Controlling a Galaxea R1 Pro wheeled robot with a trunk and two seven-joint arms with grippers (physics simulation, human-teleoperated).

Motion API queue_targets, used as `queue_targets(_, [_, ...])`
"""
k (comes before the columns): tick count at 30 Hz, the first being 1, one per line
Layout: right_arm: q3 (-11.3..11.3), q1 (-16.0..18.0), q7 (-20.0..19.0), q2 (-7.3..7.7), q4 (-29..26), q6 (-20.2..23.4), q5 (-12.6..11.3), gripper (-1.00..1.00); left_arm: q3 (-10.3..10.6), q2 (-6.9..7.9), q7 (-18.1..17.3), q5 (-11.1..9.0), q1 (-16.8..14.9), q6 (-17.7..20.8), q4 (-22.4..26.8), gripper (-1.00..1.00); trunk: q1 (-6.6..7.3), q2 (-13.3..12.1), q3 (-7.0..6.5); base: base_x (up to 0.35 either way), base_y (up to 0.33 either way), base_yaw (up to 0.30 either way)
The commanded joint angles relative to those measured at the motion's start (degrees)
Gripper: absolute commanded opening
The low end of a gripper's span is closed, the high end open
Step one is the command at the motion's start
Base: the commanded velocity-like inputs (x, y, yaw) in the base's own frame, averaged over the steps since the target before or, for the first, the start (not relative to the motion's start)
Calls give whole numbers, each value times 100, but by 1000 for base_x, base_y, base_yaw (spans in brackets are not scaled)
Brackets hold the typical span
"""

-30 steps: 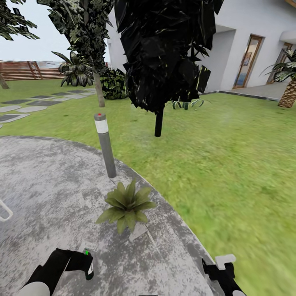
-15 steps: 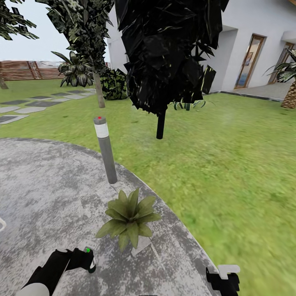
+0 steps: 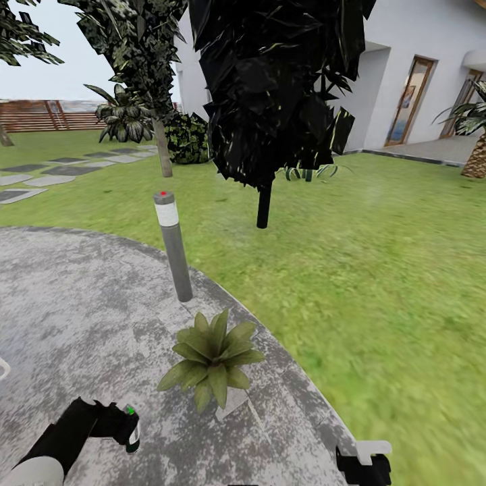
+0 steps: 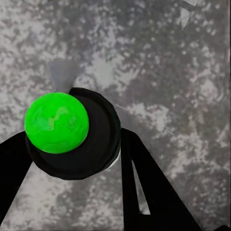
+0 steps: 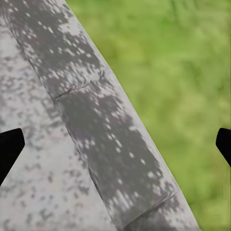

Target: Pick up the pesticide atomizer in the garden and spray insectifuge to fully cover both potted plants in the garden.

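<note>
One potted plant [image 3: 210,360], a speckled green rosette, stands near the rim of the round stone patio [image 3: 67,310]. The second potted plant is out of view. My left gripper [image 3: 127,428] hovers low over the patio, to the left of and nearer than the plant, shut on the pesticide atomizer [image 3: 132,432]. Seen from the left wrist, the atomizer [image 4: 72,139] shows a dark round top with a bright green spot between my black fingers [image 4: 144,178]. My right gripper [image 3: 364,464] hangs open over the patio's rim, its fingertips [image 5: 9,147] wide apart with nothing between them.
A grey bollard lamp [image 3: 173,246] rises just behind the plant at the patio's rim. A dark-leaved tree [image 3: 263,202] stands on the lawn [image 3: 378,283] beyond. Stepping slabs [image 3: 40,177], a brown fence [image 3: 40,116] and a white house [image 3: 405,74] lie farther off.
The view first shifted, sliding the plant lower in the picture. Since then my left arm has drawn left and back with the atomizer, and the right gripper has dropped slightly.
</note>
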State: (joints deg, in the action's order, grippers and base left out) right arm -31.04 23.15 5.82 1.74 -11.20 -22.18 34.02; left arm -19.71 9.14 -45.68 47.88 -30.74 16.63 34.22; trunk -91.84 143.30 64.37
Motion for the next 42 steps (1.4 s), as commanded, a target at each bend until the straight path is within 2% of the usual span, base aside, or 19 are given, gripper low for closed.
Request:
queue_targets(1, [-32,5,25,1,12,-23,62,100,-25,-17,-238,141,-7,67,208,-100,1,2,5,0,0,0])
queue_targets(4, [-28,5,25,-3,12,-23,66,100,-24,-39,-750,233,-24,181,634,-100,1,2,5,0,0,0])
queue_targets(6, [-25,5,25,1,13,-23,68,100,-18,-50,-1120,260,-41,393,894,-100,1,2,5,0,0,0])
queue_targets(8, [-25,5,25,0,13,-23,69,100,-4,-42,-1197,282,-37,475,951,-100,1,2,5,0,0,0])
queue_targets(11, [-28,5,25,1,13,-23,69,100,29,-23,-1195,305,17,480,921,-100,1,2,5,0,0,0])
queue_targets(15, [-32,5,26,2,18,-23,66,100,215,13,-1186,302,64,465,855,-100,1,2,5,0,0,0])
queue_targets(20, [-28,5,25,2,21,-23,69,100,243,-5,-472,294,161,449,555,-100,1,2,5,6,0,0])
queue_targets(22, [-29,5,27,2,21,-23,70,100,228,-13,-330,292,159,448,503,-100,1,2,5,201,0,0])
queue_targets(31, [-25,5,28,2,21,-23,70,100,244,21,-348,289,97,463,530,-100,1,2,5,166,0,0])
queue_targets(35, [-25,5,25,2,21,-23,70,100,244,34,-601,311,67,503,595,-100,1,2,5,3,0,0])
queue_targets(37, [-28,5,25,2,21,-23,70,100,377,26,-719,672,63,542,780,-100,1,2,5,0,0,0])
queue_targets(38, [-27,5,25,2,21,-23,70,100,394,26,-726,764,73,545,795,-100,1,2,5,0,0,0])
queue_targets(40, [-26,5,25,2,21,-23,70,100,419,28,-736,890,102,542,791,-100,1,2,5,0,0,0])
queue_targets(42, [-25,5,25,2,21,-23,70,100,384,73,-733,934,133,535,765,-100,1,2,5,0,0,0])
